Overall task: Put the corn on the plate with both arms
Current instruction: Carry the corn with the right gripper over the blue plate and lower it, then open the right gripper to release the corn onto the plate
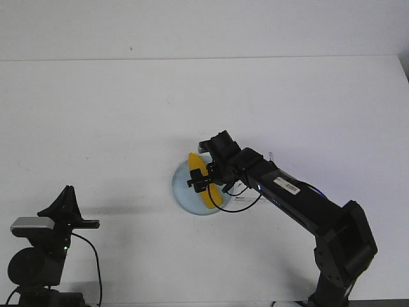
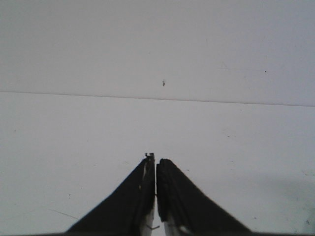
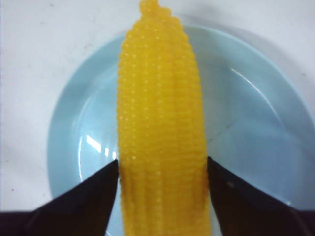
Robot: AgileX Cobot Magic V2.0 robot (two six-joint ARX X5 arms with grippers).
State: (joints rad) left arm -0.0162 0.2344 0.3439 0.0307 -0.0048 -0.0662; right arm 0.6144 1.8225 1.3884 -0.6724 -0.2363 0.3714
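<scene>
The yellow corn (image 1: 195, 164) lies across the pale blue plate (image 1: 181, 189) near the middle of the table, its pointed end away from me. My right gripper (image 1: 204, 182) reaches over the plate and is open around the corn's thick half. In the right wrist view both black fingers (image 3: 93, 191) are at either side of the corn (image 3: 160, 98) over the plate (image 3: 246, 123). I cannot tell whether the corn rests on the plate or hangs just above it. My left gripper (image 1: 66, 192) is at the near left, shut and empty; its fingertips (image 2: 149, 162) nearly touch over bare table.
The white table (image 1: 96, 115) ends at a far edge in front of a pale wall (image 1: 204, 25). The right arm's base (image 1: 342, 256) stands at the near right and the left arm's base (image 1: 32, 268) at the near left.
</scene>
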